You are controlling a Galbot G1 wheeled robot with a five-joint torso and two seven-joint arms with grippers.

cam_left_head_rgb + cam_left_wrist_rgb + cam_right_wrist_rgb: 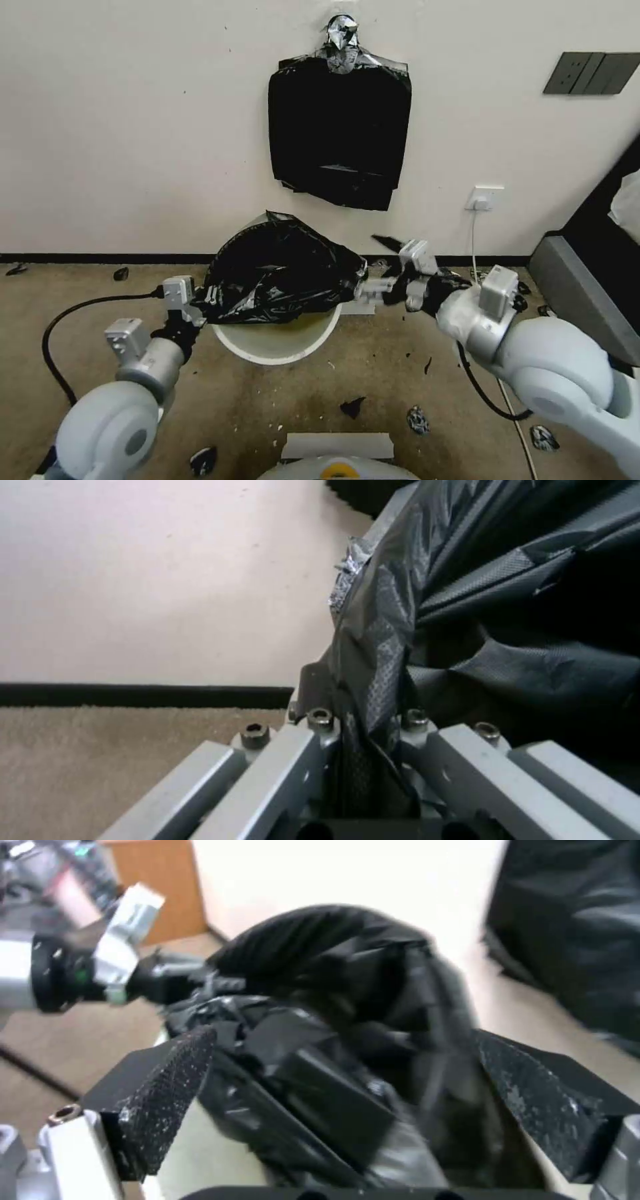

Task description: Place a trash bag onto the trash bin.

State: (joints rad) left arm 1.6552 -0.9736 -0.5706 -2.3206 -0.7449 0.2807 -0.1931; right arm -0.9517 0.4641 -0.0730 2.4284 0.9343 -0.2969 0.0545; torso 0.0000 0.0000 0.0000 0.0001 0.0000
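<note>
The white trash bin (277,347) stands on the carpet by the wall. The glossy black trash bag (280,277) lies crumpled over its mouth, covering the far part of the rim; the near rim shows bare. My left gripper (200,300) sits at the bag's left edge, shut on a fold of the trash bag (373,680) that runs between the fingers of the left gripper (363,725). My right gripper (363,290) is at the bag's right edge. In its wrist view the right gripper (343,1055) is open, its pads (167,1090) spread wide around the bag (347,1005).
A flat black bundle of bags (340,133) hangs on the wall above the bin. Torn black scraps (352,405) litter the carpet. A wall socket (483,198) with a cable is at the right, and a dark cabinet (587,293) stands beyond my right arm.
</note>
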